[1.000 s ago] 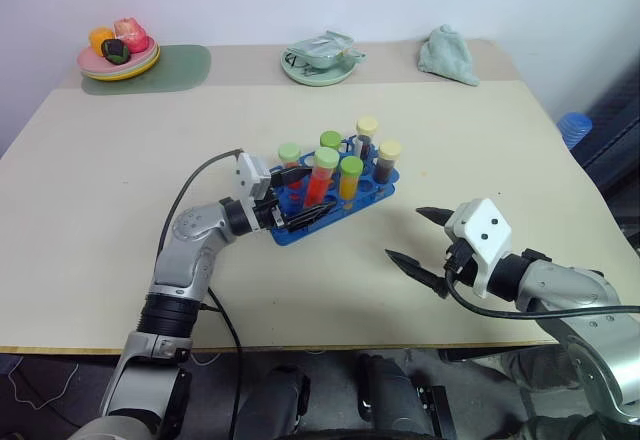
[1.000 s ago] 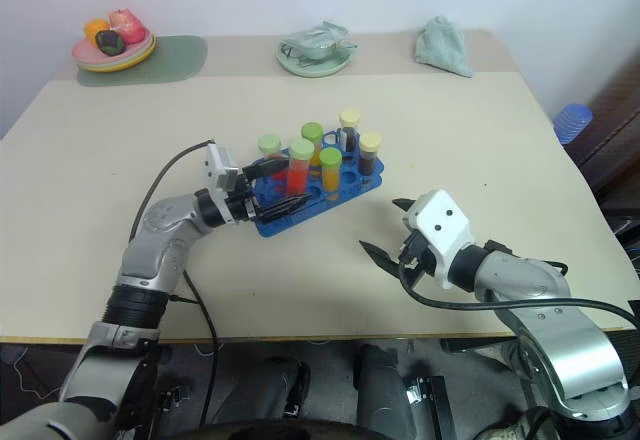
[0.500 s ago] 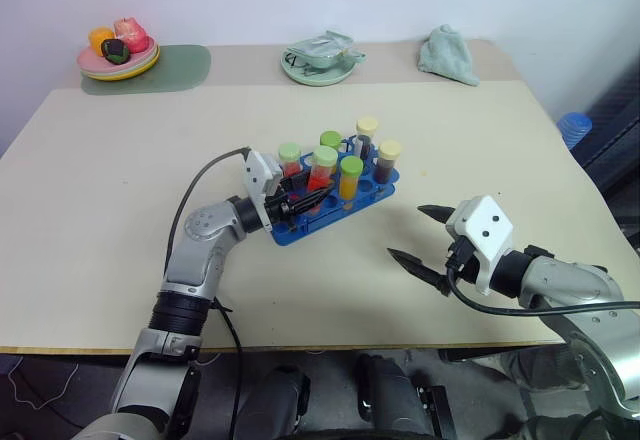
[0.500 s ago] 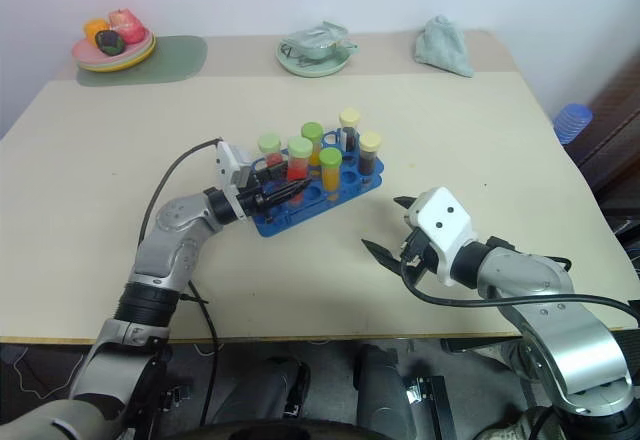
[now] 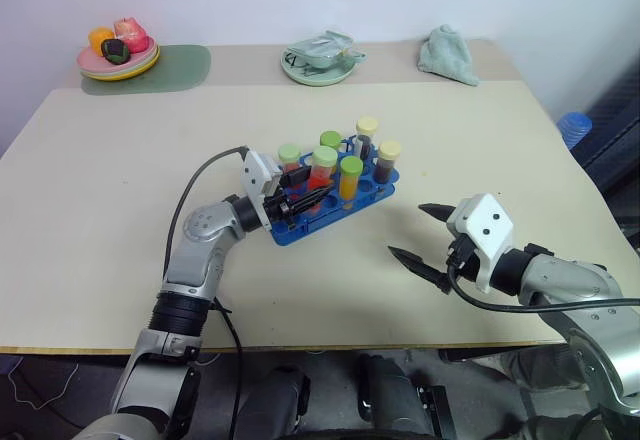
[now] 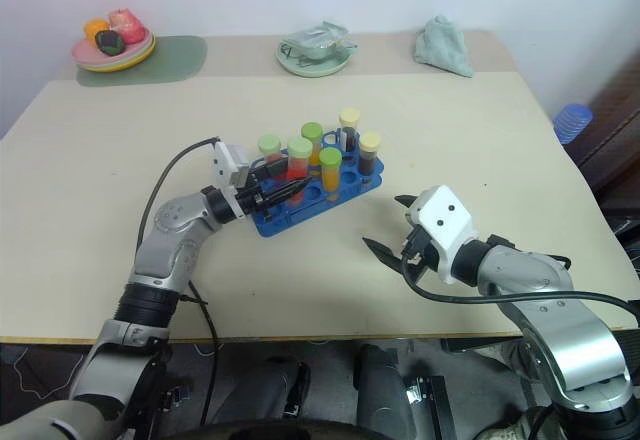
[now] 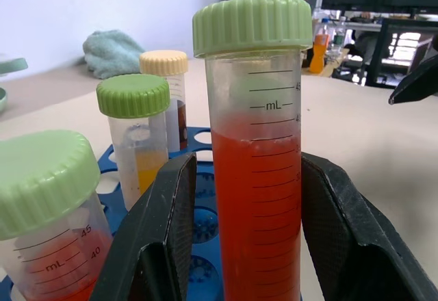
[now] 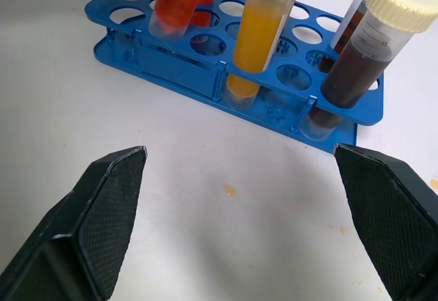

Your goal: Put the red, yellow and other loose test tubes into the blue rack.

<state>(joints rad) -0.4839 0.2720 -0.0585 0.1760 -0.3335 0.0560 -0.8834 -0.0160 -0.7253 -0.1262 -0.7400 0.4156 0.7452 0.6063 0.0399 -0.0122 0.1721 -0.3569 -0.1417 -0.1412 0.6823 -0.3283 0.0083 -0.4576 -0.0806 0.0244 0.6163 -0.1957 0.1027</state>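
Left wrist view: the left gripper (image 7: 254,232) has its two black fingers (image 7: 159,246) closed against the sides of the red tube (image 7: 254,178), which stands upright in the blue rack (image 5: 335,203). The tube's pale green cap sits above printed graduation marks; the letters "mL" and part of a "4" are legible on the wall. A neighbouring red tube (image 7: 48,212) reads "45", "40" and "mL". Beyond them in the rack stand the yellow tube (image 7: 139,137) and the brown tube (image 8: 359,48). The right gripper (image 5: 425,240) hovers over the table (image 5: 120,250) near the rack's right end, jaws spread wide and empty.
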